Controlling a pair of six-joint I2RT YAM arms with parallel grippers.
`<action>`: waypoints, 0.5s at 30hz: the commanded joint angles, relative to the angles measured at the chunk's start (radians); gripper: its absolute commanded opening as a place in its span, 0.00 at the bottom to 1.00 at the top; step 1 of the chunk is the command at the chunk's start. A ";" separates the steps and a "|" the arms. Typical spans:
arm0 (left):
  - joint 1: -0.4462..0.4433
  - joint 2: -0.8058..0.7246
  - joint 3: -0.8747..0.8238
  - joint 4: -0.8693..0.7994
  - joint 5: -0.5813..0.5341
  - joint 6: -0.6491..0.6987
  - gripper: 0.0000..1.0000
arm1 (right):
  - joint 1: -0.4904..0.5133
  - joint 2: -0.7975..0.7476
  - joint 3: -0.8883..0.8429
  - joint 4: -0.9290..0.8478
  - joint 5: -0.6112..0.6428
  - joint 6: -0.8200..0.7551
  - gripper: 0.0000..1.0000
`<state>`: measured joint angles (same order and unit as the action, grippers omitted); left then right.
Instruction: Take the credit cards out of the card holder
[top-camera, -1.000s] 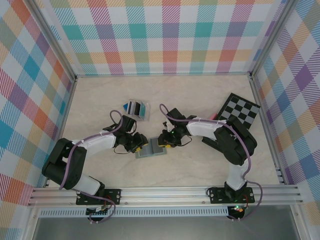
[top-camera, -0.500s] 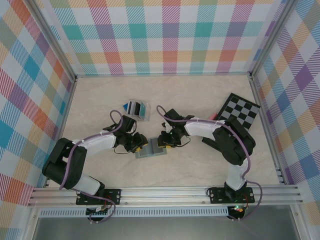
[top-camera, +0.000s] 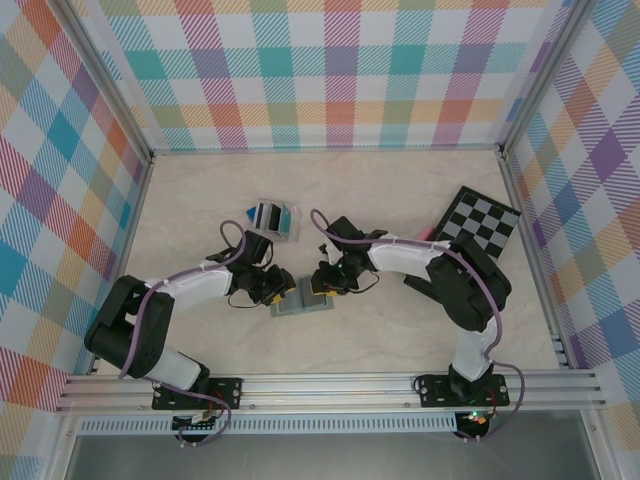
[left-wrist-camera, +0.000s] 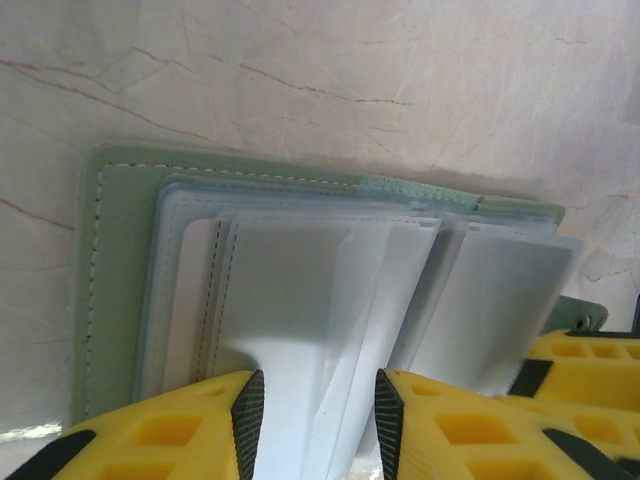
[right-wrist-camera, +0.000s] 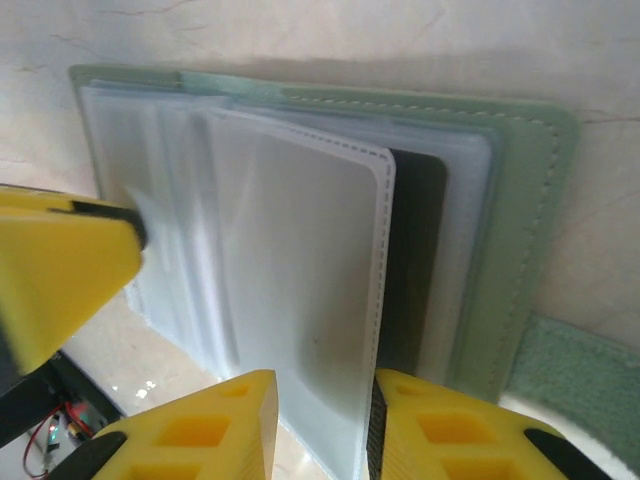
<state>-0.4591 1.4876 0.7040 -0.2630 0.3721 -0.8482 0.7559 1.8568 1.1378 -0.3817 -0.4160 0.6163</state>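
grey-green card holder (left-wrist-camera: 118, 260) — yellow fingers (right-wrist-camera: 200, 425)

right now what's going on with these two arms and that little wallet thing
Both arms are working on the open card holder, which lies flat on the table. The left claw is part open over its clear sleeves. The right claw has one finger at the edge of one sleeve page on the other side. A dark card sits in a sleeve behind that page. No card looks pulled out yet.

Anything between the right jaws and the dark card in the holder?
Yes. A frosted sleeve page lies over the dark card in the card holder. The right gripper has one finger at the edge of that page, not the card.
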 joint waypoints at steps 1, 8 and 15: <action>0.016 -0.004 -0.007 -0.080 -0.037 -0.007 0.37 | 0.008 -0.063 0.013 0.031 -0.074 -0.004 0.30; 0.042 -0.120 0.045 -0.256 -0.161 0.017 0.46 | 0.013 -0.054 0.024 0.127 -0.233 0.025 0.36; 0.120 -0.260 0.029 -0.380 -0.270 -0.024 0.59 | 0.050 0.044 0.110 0.161 -0.280 0.052 0.41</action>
<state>-0.3676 1.2804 0.7277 -0.5419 0.1703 -0.8532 0.7841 1.8442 1.1995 -0.2657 -0.6327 0.6479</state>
